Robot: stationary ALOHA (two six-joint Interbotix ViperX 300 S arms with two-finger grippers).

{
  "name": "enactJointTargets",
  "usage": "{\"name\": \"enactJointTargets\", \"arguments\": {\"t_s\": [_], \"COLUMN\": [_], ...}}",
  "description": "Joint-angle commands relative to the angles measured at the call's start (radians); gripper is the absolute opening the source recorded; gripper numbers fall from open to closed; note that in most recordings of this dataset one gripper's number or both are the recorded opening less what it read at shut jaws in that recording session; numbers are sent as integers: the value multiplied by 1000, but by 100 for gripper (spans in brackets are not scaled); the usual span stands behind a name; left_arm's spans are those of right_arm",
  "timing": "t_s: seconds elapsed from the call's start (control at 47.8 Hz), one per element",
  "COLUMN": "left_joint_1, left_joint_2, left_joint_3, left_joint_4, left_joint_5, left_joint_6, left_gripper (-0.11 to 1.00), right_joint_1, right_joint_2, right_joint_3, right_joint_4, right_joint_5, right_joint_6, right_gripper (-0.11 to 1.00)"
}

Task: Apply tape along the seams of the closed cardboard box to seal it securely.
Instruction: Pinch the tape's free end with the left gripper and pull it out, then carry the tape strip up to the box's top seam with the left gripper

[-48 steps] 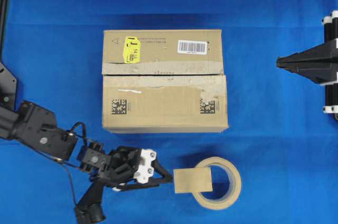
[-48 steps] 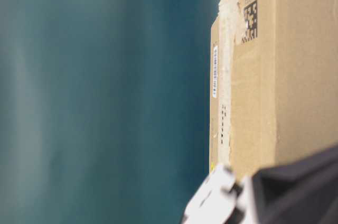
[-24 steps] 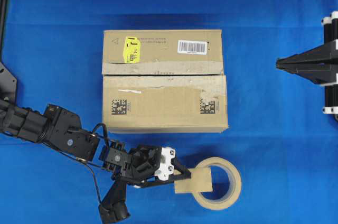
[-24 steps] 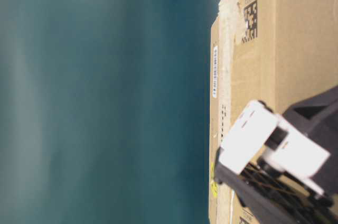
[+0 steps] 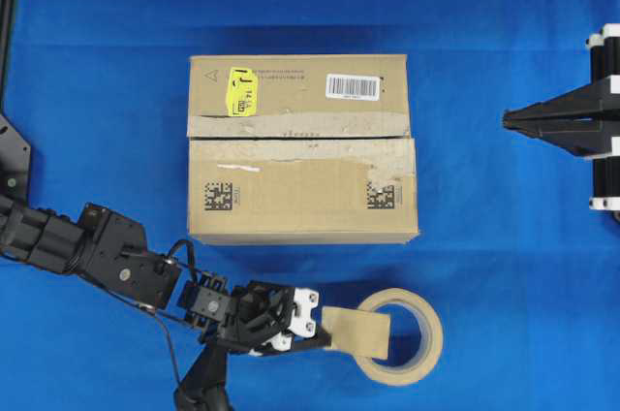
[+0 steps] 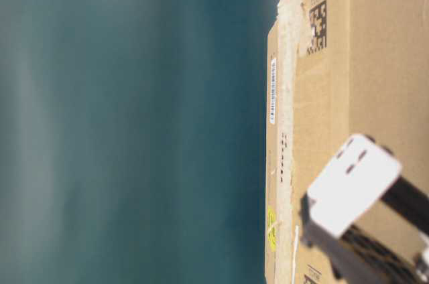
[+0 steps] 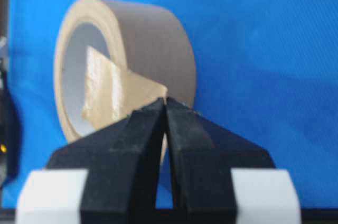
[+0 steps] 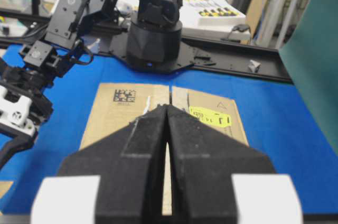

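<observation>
Seen from overhead: left gripper [image 5: 323,335] low on the blue table [image 5: 504,314], fingers pinched together on the near edge of the tape [image 5: 356,330], a tan strip lying across the left side of the tape roll [image 5: 399,335]. In the left wrist view, black fingers [image 7: 142,129] closed tip to tip on the strip's corner [image 7: 138,93], with the glossy underside of the strip showing against the roll's hollow; roll [image 7: 119,55] standing out clearly, its left rim set apart from a dark blur at the frame edge. Cardboard box [image 5: 301,147] closed and resting just above the roll in the overhead view, yellow sticker [image 5: 242,90] and barcode label [image 5: 352,86] on the far flap, the seams [image 5: 300,137] running across the top between ragged pale tape remnants [image 5: 291,124]. Right gripper [image 5: 508,120] parked at the right edge, well apart from the box, fingers shut with nothing between them; body cut off by the frame. Table-level view turned sideways and mostly filled by a blurred teal backdrop [image 6: 134,123]; only a slice of the box [image 6: 335,83] visible, with an out-of-focus white block of the left arm [image 6: 352,183] covering its lower corner. Strip and roll hidden there.
</observation>
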Motion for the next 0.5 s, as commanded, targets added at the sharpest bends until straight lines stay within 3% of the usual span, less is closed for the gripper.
{"name": "enactJointTargets", "arguments": {"t_s": [0.0, 0.355, 0.481], "left_joint_1": [0, -2, 2], "left_joint_2": [-20, -147, -232], "left_joint_3": [-20, -14, -9], "left_joint_4": [-3, 5, 11], "left_joint_5": [8, 100, 192], "left_joint_6": [-2, 14, 66], "left_gripper": [0, 0, 0], "right_joint_1": [3, 2, 3], "right_joint_2": [6, 9, 9], "right_joint_3": [-14, -12, -12], "right_joint_4": [-2, -2, -2], "right_joint_5": [-8, -2, 3], "right_joint_6": [0, 3, 3], "right_gripper": [0, 0, 0]}}
